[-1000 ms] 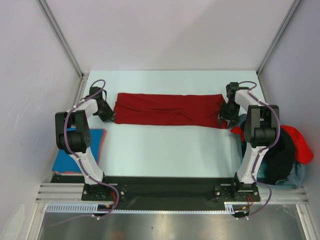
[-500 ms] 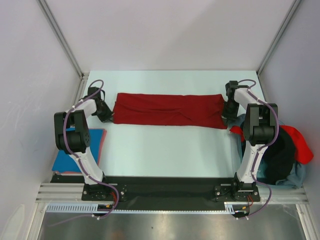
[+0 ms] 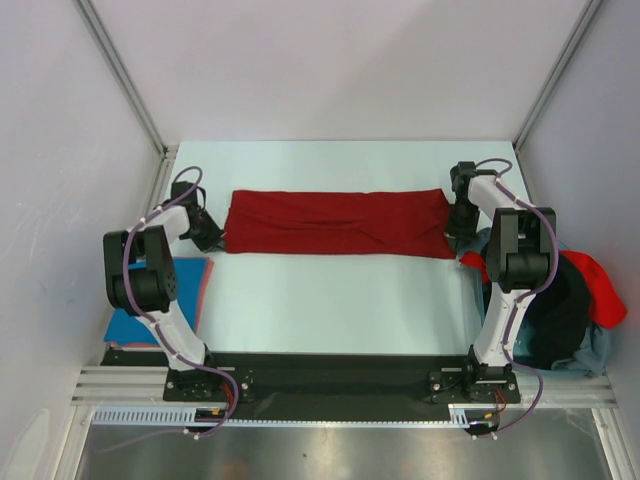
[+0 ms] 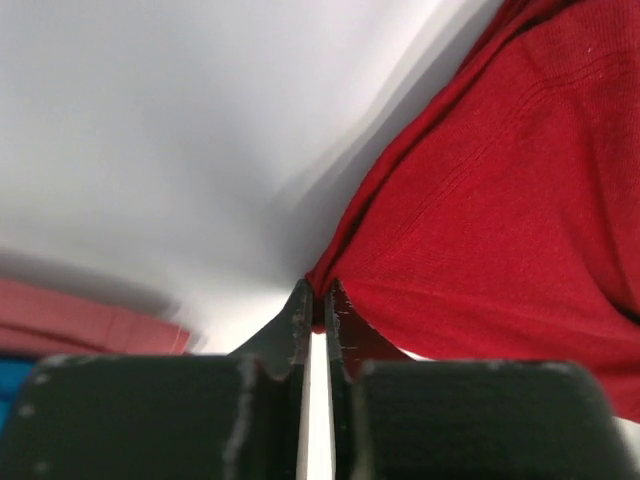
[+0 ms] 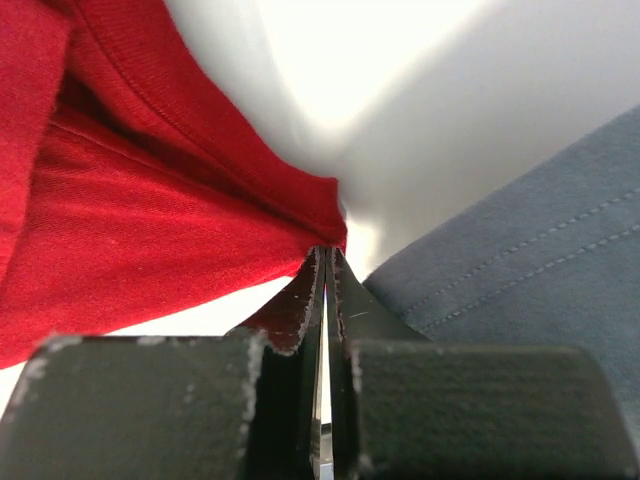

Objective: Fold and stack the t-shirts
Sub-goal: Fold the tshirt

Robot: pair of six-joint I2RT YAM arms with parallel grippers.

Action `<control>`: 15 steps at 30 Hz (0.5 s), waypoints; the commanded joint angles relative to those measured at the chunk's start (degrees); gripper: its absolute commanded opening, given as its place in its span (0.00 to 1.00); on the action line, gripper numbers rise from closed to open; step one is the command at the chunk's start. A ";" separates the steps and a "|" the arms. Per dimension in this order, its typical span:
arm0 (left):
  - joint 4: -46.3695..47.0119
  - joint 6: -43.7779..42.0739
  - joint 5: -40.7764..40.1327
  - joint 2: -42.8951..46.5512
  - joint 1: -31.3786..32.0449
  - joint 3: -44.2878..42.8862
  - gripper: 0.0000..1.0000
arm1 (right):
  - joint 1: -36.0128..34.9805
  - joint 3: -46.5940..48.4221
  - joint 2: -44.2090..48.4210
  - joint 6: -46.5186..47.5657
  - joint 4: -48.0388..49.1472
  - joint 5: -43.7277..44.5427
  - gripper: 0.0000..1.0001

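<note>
A dark red t-shirt [image 3: 335, 222] lies folded into a long strip across the back of the table [image 3: 330, 300]. My left gripper [image 3: 213, 240] is at the strip's left end. In the left wrist view its jaws [image 4: 318, 296] stand almost together, with a corner of the red cloth [image 4: 480, 190] pinched between the tips. My right gripper [image 3: 455, 228] is at the strip's right end. In the right wrist view that gripper [image 5: 328, 256] is shut on the edge of the red cloth [image 5: 150, 230].
A folded bright blue t-shirt [image 3: 150, 300] with a red edge beside it lies by the left arm's base. Right of the right arm is a heap of t-shirts: black [image 3: 555, 310], brighter red [image 3: 600, 285] and pale grey-blue [image 3: 595, 352]. Grey-blue cloth [image 5: 530, 250] lies close to the right fingers.
The right gripper has closed on the strip's right end. The left gripper has drawn the left end a little to the left, so the strip lies longer and flatter.
</note>
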State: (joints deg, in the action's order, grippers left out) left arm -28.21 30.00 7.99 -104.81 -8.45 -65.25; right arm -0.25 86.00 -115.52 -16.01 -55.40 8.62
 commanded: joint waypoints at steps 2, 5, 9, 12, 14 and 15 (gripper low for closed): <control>-0.27 0.94 -2.54 6.89 -1.13 2.76 0.18 | 0.43 2.94 1.88 0.80 -2.34 -1.59 0.07; -0.53 0.50 -4.29 10.41 -1.13 2.50 0.34 | 0.43 4.79 2.41 1.07 -4.01 -3.26 0.19; -1.32 0.24 -4.91 12.18 -1.13 1.27 0.43 | -1.24 8.91 4.51 1.07 -6.21 -4.14 0.45; -1.24 -0.38 -2.21 11.30 -0.87 -0.31 0.42 | -2.21 11.64 5.13 1.33 -6.30 -5.54 0.55; -0.98 -0.82 0.26 9.38 -0.43 -1.71 0.39 | -3.34 12.79 4.79 1.86 -5.69 -6.60 0.58; 0.42 -0.99 4.45 8.58 0.35 -1.98 0.36 | -3.70 13.23 4.43 1.77 -5.08 -8.08 0.59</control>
State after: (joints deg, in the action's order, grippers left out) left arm -29.67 30.37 6.24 -94.91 -8.93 -64.29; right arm -2.22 95.96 -113.65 -15.09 -60.18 3.84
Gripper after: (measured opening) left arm 0.381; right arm 0.583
